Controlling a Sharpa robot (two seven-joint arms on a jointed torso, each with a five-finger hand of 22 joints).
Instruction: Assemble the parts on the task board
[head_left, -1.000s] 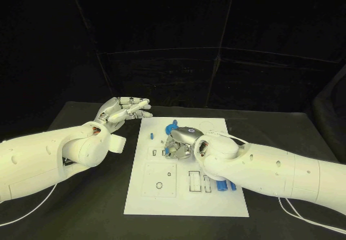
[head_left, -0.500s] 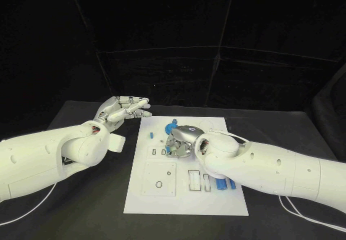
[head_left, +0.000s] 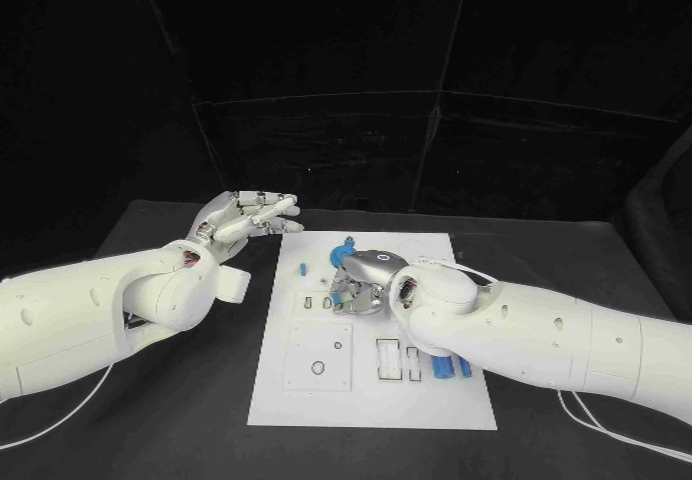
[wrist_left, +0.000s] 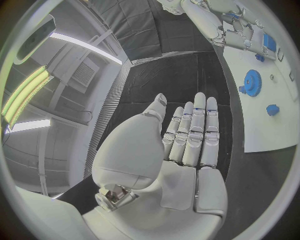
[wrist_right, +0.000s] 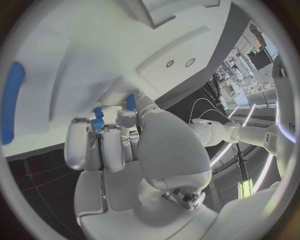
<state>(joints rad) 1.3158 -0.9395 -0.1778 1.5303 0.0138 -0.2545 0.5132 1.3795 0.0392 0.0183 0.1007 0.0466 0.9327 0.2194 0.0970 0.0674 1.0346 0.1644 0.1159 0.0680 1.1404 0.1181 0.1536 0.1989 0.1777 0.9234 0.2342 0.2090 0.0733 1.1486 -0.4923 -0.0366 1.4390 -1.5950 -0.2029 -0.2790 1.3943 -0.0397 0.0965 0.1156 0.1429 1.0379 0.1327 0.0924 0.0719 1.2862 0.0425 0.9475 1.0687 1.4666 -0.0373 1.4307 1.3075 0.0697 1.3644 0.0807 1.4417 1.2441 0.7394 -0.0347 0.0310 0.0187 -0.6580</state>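
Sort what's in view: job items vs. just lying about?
Job: task board; blue gear; small blue part at the right hand fingertips; blue pieces near the board's front.
Lying about: black table; left hand, holding nothing.

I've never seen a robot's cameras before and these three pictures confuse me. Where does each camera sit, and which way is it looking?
Head view: on the robot's head, looking down at the black table and white board; both arms come in, left hand raised, right hand over the board.
Left wrist view: behind the left hand, looking along its straight fingers towards the board.
Right wrist view: behind the right hand, close to the board, a small blue part at its fingertips.
Shared: all show the board.
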